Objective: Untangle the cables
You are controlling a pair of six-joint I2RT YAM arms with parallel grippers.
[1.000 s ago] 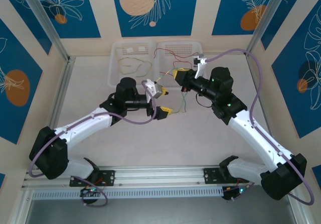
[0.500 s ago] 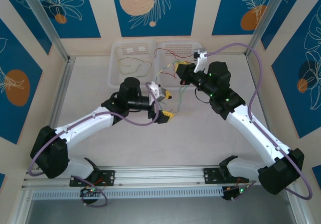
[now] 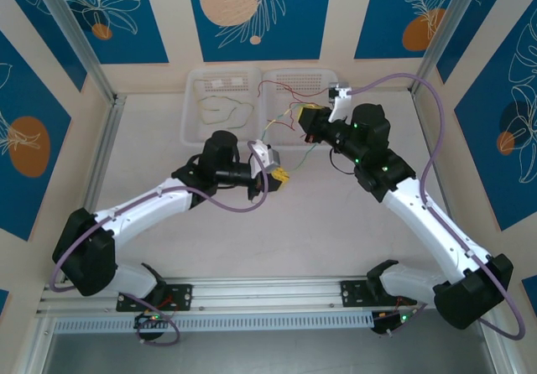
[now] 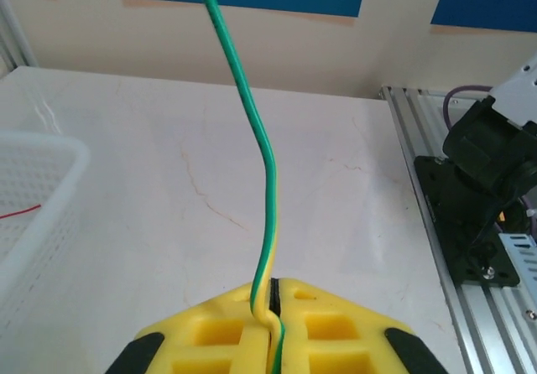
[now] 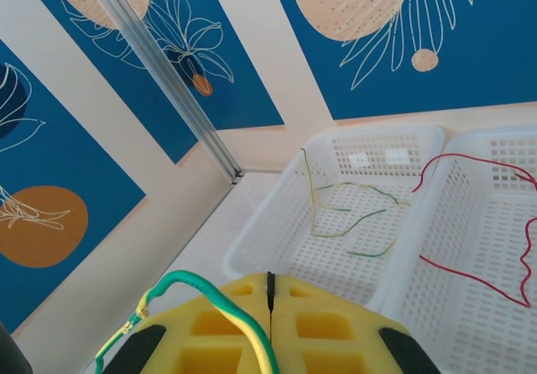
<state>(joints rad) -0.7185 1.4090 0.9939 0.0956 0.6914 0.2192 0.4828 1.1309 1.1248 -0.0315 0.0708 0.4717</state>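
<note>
In the left wrist view my left gripper [image 4: 273, 319] is shut, its yellow fingers pinching a yellow-green cable [image 4: 267, 173] that rises straight up out of frame. From above, that left gripper [image 3: 279, 175] hovers over mid-table, and the cable [image 3: 294, 156] slants up to my right gripper [image 3: 300, 119] near the baskets. The right gripper [image 5: 269, 303] is shut too. A yellow-green cable [image 5: 208, 293] loops over its left finger and runs into the seam. Thin red and yellow-green strands [image 3: 284, 121] lie in the baskets beyond it.
Two white baskets stand at the back. The left basket [image 5: 277, 223] holds loose yellow-green cables [image 5: 352, 215]; the right basket [image 5: 403, 257] holds a red cable [image 5: 470, 267]. Purple-grey hoses [image 3: 428, 152] arc off both arms. The right arm's base [image 4: 482, 198] is at the table's edge.
The left gripper has shut on the yellow-green cable and shifted slightly toward the front. The right gripper has lifted back toward the baskets, still shut.
</note>
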